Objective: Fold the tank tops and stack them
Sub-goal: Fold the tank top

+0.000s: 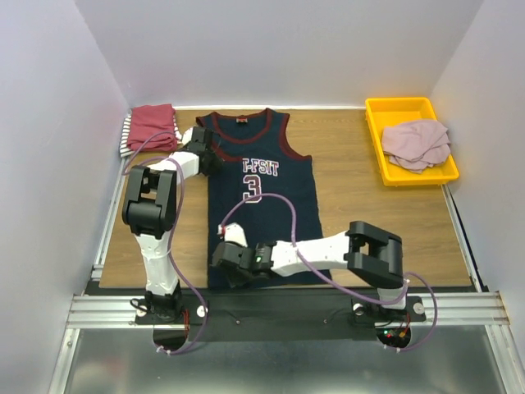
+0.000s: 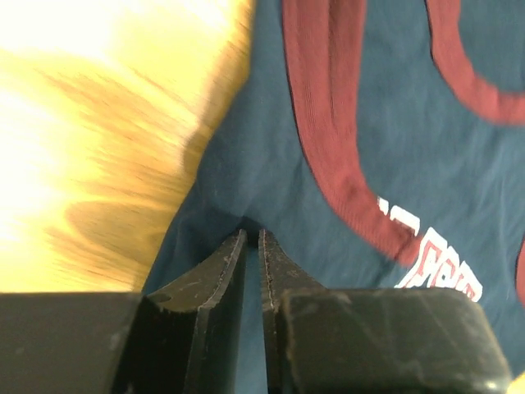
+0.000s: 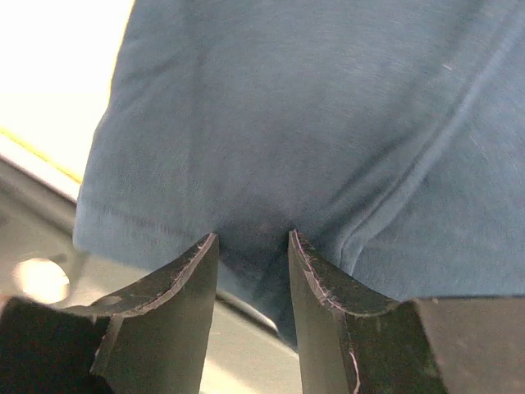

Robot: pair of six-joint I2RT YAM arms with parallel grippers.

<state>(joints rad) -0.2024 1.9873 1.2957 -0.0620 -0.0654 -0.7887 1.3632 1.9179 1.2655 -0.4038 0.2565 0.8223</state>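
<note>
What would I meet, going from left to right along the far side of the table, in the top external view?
Folded dark-red tank top → navy jersey, spread flat → yellow tray, with the dusty-pink top lying in it.

Matt navy cloth jersey (image 1: 275,168) on grained wooden table (image 1: 361,215); smooth yellow plastic tray (image 1: 398,104).

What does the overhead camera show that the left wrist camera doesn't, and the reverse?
Only overhead: a yellow plastic tray holding a dusty-pink cloth top, a folded dark-red top at the far left corner, and the right arm. Only the left wrist: the left gripper's narrow pinch on the cloth edge. Both: the navy sleeveless jersey with maroon trim on the wooden table.
</note>
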